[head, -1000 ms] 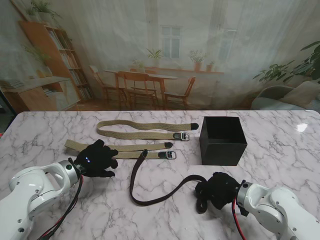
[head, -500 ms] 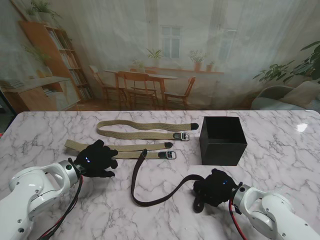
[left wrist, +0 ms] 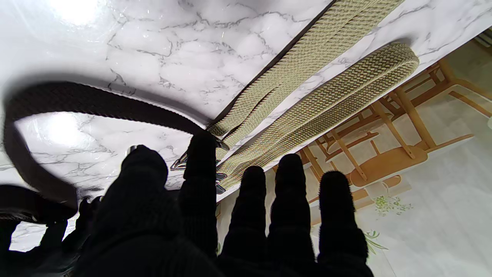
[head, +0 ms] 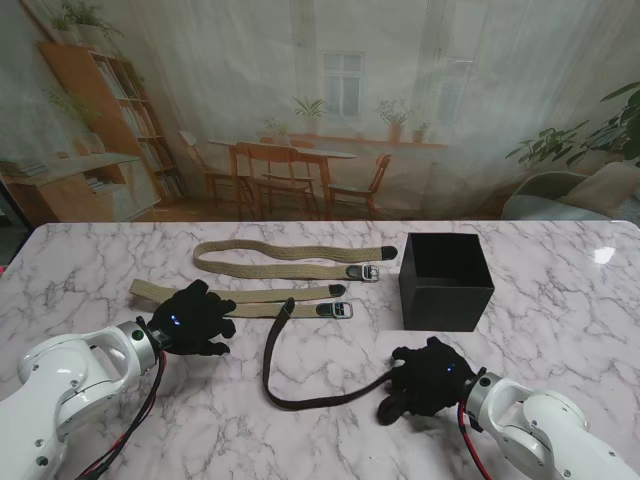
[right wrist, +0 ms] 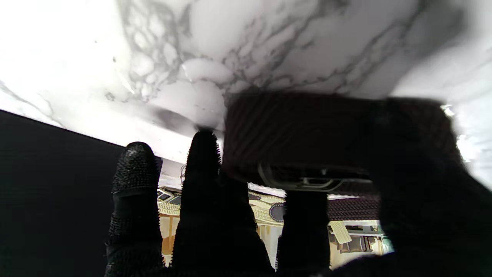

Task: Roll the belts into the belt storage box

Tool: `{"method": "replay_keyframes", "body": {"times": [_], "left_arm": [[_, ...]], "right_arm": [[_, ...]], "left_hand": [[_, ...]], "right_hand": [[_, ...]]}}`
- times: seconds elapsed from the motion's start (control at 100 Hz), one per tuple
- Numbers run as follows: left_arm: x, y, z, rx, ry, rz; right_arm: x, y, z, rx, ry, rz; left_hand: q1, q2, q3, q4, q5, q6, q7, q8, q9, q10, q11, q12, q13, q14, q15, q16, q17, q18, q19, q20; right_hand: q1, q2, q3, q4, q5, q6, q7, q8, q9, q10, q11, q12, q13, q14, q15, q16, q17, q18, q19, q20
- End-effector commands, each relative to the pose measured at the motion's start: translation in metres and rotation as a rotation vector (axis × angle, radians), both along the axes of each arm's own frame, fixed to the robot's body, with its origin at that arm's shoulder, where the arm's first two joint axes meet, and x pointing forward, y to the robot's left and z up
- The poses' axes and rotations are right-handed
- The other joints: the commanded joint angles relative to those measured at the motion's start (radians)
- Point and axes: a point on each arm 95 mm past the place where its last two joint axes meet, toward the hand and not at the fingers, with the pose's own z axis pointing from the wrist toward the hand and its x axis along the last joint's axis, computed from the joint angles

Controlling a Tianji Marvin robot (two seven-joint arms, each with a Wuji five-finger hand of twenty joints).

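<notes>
A dark brown belt curves across the table from its tip beside the tan belts to my right hand. That hand is partly closed on the belt's buckle end, which is pinched between thumb and fingers. The black storage box stands open just beyond that hand, and its wall shows in the right wrist view. Two tan woven belts lie flat, one farther away and one nearer. My left hand hovers over the nearer tan belt's left end. Its fingers are spread and hold nothing.
The marble table runs wide to both sides. In the left wrist view, the dark belt passes beside the tan belts. The tan belts' metal buckles point toward the box.
My right hand has shifted slightly left and away from me with the buckle end, flattening the dark belt's bend near it. The left hand and tan belts have stayed put.
</notes>
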Motion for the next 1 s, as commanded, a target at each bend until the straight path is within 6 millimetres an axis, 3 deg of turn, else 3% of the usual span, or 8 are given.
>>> {"method": "replay_keyframes", "body": {"times": [0.0, 0.14, 0.28, 0.6, 0.69, 0.74, 0.81, 0.99], "left_arm": [[-0.001, 0.0, -0.003, 0.007, 0.013, 0.007], [-0.001, 0.001, -0.003, 0.008, 0.013, 0.008], [-0.001, 0.001, -0.003, 0.008, 0.013, 0.009], [-0.002, 0.001, -0.003, 0.009, 0.013, 0.008], [-0.002, 0.001, -0.004, 0.01, 0.014, 0.007], [-0.002, 0.001, -0.004, 0.01, 0.014, 0.007], [-0.002, 0.0, -0.004, 0.01, 0.015, 0.007], [-0.002, 0.0, -0.005, 0.011, 0.016, 0.008]], "right_arm": [[-0.007, -0.001, -0.012, -0.005, 0.039, -0.009], [-0.008, 0.0, -0.013, 0.009, 0.043, -0.027], [-0.008, 0.001, -0.015, 0.031, 0.037, -0.039], [-0.004, 0.0, -0.018, 0.06, -0.027, -0.015], [-0.003, 0.0, -0.019, 0.071, -0.043, -0.008], [-0.003, 0.0, -0.019, 0.074, -0.047, -0.006], [-0.003, 0.0, -0.02, 0.073, -0.055, 0.003], [-0.002, 0.0, -0.024, 0.105, -0.072, 0.013]], "left_hand": [[-0.008, 0.028, -0.011, -0.003, 0.005, 0.02, -0.009, 0.008, 0.014, 0.002, -0.017, 0.001, 0.013, 0.022, -0.003, 0.005, -0.015, 0.045, -0.023, 0.005], [-0.007, 0.027, -0.011, -0.003, 0.005, 0.019, -0.008, 0.008, 0.015, 0.001, -0.016, 0.001, 0.013, 0.022, -0.003, 0.005, -0.015, 0.045, -0.024, 0.005], [-0.007, 0.027, -0.011, -0.003, 0.006, 0.02, -0.008, 0.008, 0.016, 0.002, -0.016, 0.001, 0.014, 0.022, -0.003, 0.005, -0.015, 0.044, -0.024, 0.005], [-0.007, 0.028, -0.011, -0.003, 0.007, 0.021, -0.008, 0.008, 0.025, 0.001, -0.013, 0.002, 0.015, 0.023, -0.003, 0.005, -0.015, 0.045, -0.024, 0.005], [-0.006, 0.029, -0.01, -0.003, 0.008, 0.021, -0.007, 0.008, 0.027, 0.0, -0.013, 0.002, 0.017, 0.023, -0.002, 0.005, -0.013, 0.045, -0.023, 0.005], [-0.007, 0.031, -0.01, -0.003, 0.007, 0.021, -0.008, 0.008, 0.027, 0.001, -0.014, 0.002, 0.017, 0.022, -0.002, 0.005, -0.014, 0.044, -0.023, 0.005], [-0.007, 0.03, -0.011, -0.003, 0.007, 0.022, -0.008, 0.008, 0.024, 0.002, -0.015, 0.002, 0.016, 0.022, -0.003, 0.005, -0.014, 0.044, -0.023, 0.005], [-0.007, 0.03, -0.011, -0.003, 0.007, 0.02, -0.008, 0.008, 0.023, 0.002, -0.015, 0.002, 0.016, 0.022, -0.002, 0.005, -0.014, 0.046, -0.023, 0.006]], "right_hand": [[0.024, 0.062, 0.058, 0.023, 0.118, -0.056, 0.203, 0.022, -0.088, 0.013, -0.018, -0.008, -0.038, 0.02, -0.043, -0.028, -0.022, 0.063, -0.024, 0.007], [0.03, 0.063, 0.064, 0.025, 0.113, -0.029, 0.237, 0.003, -0.094, 0.011, 0.045, 0.016, -0.056, 0.028, -0.031, -0.047, -0.036, 0.082, -0.045, -0.007], [0.072, 0.076, 0.049, 0.017, 0.086, 0.005, 0.253, -0.004, 0.237, -0.161, 0.201, 0.076, 0.065, -0.029, 0.037, -0.024, 0.01, 0.059, -0.015, -0.002], [0.204, 0.073, 0.074, 0.014, -0.04, -0.082, 0.083, 0.03, 0.712, -0.249, 0.381, 0.211, 0.325, -0.115, 0.159, 0.089, 0.128, -0.078, 0.099, 0.027], [0.208, 0.076, 0.085, 0.016, -0.077, -0.06, 0.008, -0.025, 0.767, -0.265, 0.383, 0.212, 0.353, -0.133, 0.171, 0.099, 0.142, -0.096, 0.114, 0.027], [0.169, 0.109, 0.127, 0.068, -0.11, -0.011, -0.154, -0.037, 0.787, -0.266, 0.374, 0.217, 0.362, -0.134, 0.173, 0.107, 0.144, -0.099, 0.122, 0.02], [0.163, 0.129, 0.145, 0.101, -0.289, -0.02, -0.339, -0.053, 0.806, -0.254, 0.365, 0.216, 0.373, -0.128, 0.176, 0.11, 0.141, -0.095, 0.125, 0.016], [0.192, 0.174, 0.164, 0.163, -0.51, -0.113, -0.361, -0.061, 0.88, -0.196, 0.383, 0.23, 0.456, -0.087, 0.229, 0.129, 0.163, -0.074, 0.142, 0.018]]}}
